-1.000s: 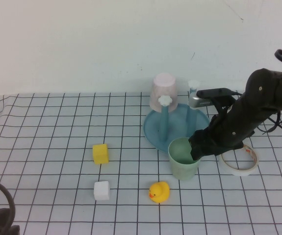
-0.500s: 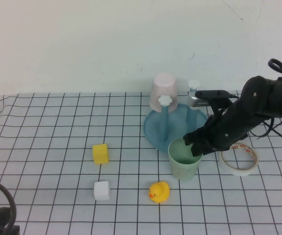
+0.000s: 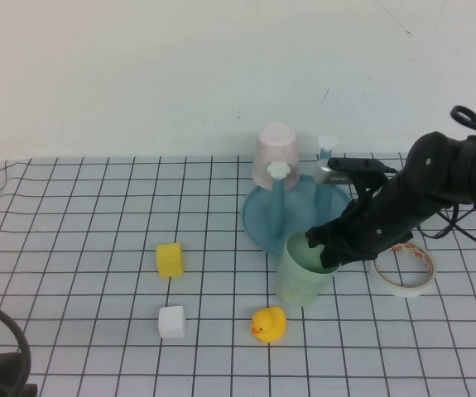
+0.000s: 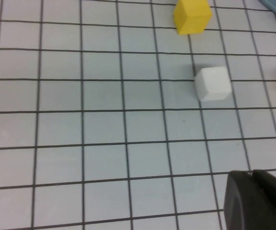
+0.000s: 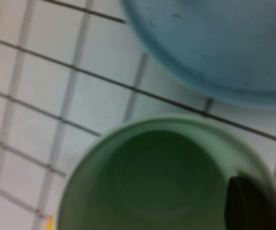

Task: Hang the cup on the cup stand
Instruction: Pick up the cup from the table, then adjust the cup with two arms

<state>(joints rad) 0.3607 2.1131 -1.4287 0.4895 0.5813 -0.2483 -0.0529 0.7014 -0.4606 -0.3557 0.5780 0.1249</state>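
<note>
Cup (image 3: 302,279), mint green, tilted just before the cup stand (image 3: 262,223); right gripper (image 3: 324,248) fingers clamped on its rim; left gripper (image 4: 258,201) shut, parked at near-left corner; next: lift, invert over peg.

The mint-green cup (image 3: 302,277) tilts, mouth up, just before the blue cup stand (image 3: 294,217).

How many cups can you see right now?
2: the green cup at the stand's near edge, gripped at its rim by the right gripper; the pink cup upturned on a peg.
</note>
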